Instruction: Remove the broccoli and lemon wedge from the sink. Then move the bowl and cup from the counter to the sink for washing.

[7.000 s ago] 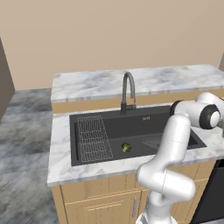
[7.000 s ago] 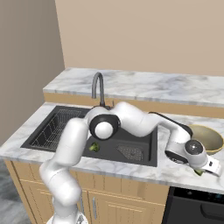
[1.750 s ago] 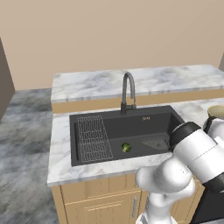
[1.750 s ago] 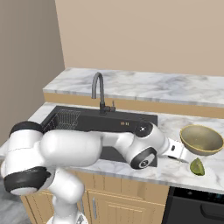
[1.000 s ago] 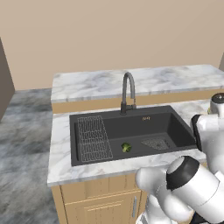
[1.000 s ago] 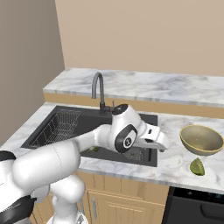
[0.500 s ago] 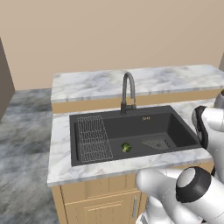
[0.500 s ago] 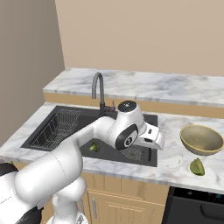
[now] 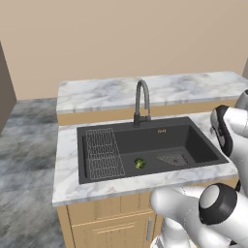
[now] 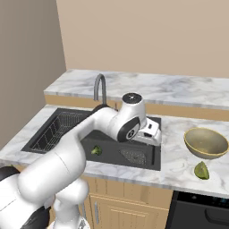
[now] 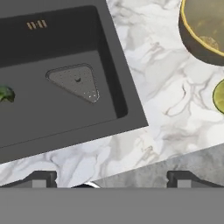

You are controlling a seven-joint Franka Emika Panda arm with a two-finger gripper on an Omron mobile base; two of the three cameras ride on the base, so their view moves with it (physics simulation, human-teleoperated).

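While the claw (image 11: 109, 177) hangs released and empty above the desk (image 10: 179, 166) at the sink's (image 10: 154, 156) right rim, the broccoli (image 10: 96, 151) lies in the basin to its left; the lemon wedge (image 10: 201, 170) and bowl (image 10: 206, 142) rest on the desk to its right, just beside each other.

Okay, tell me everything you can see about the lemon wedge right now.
The lemon wedge is a small smooth yellow-green piece with a rounded back and a pointed end. It lies on the white marble counter, out of the sink, just in front of the tan bowl and apart from it. Nothing grips it. In the hand view, part of it shows at the right edge, below the bowl.
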